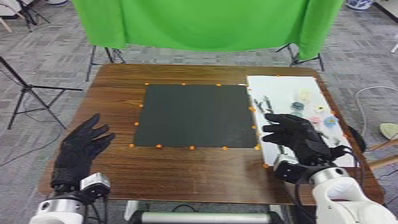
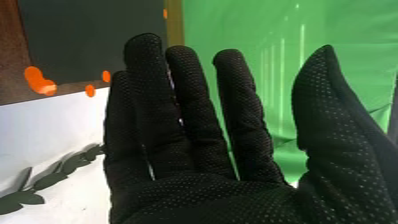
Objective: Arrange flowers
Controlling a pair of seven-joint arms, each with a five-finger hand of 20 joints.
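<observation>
Several leafy stems [image 1: 269,105] lengthwise along left margin of white sheet [image 1: 282,86], beyond nearer right hand [image 1: 306,144], fingers extended; left hand [image 1: 77,146] farther off, fingers relaxed.

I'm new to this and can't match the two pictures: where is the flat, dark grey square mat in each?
Head view: in the middle of the brown wooden table, the whole flat, dark grey square mat.
Right wrist view: part of the mat, past the fingers of the black-gloved right hand, with brown wood along its edges.
Shared landmark: the bright green hanging cloth, beyond the table in both.
</observation>
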